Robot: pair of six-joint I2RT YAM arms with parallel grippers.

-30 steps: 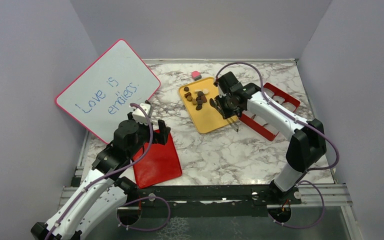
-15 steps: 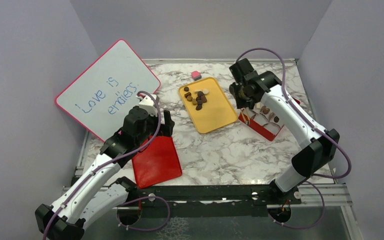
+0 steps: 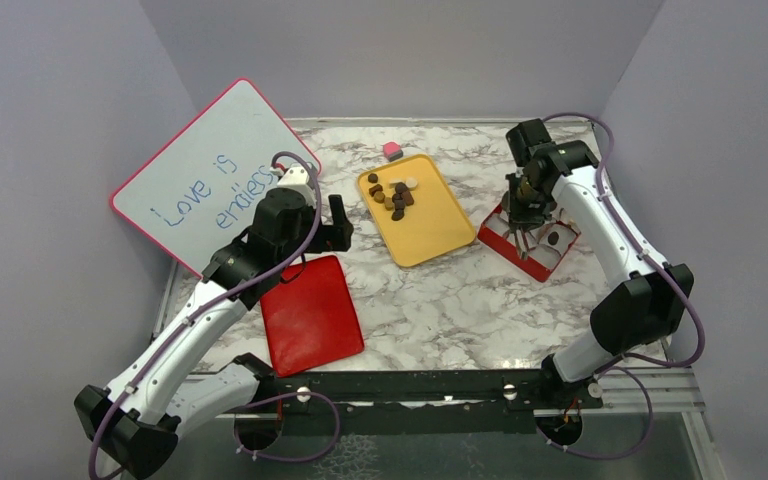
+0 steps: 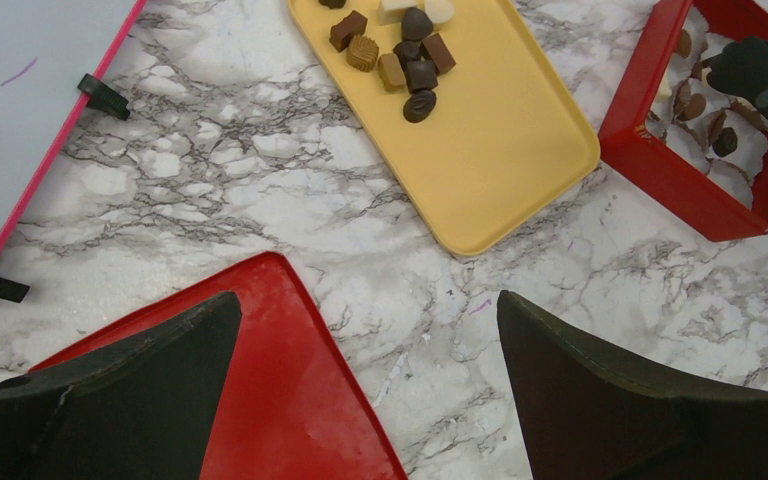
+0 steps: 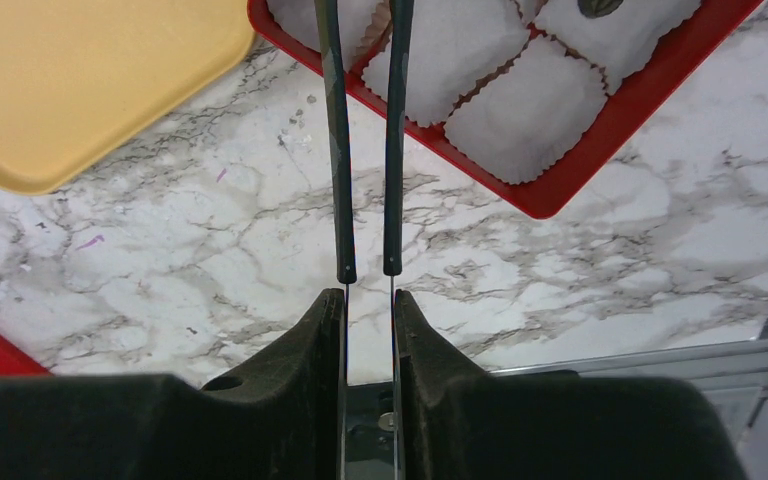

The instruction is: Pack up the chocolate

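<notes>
We see small brown and cream chocolate pieces (image 4: 405,55) heaped at far end of a flat yellow plastic tray (image 4: 500,150), w/ a few in a red rectangular box (image 4: 660,175). Our right pincer (image 5: 368,300), narrow, grips thin dark tweezers (image 5: 396,150) over that box. Our left pincer (image 4: 365,300) gapes wide above the marble counter (image 4: 260,180).

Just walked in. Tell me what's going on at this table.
The right gripper is clamped on thin tweezers held over the paper-lined cups of the red box, where a few packed chocolates already sit. Whether the tips carry a piece is out of view. The remaining chocolates lie heaped on the yellow tray. The left gripper hangs open and empty over the marble table, near the red lid.
</notes>
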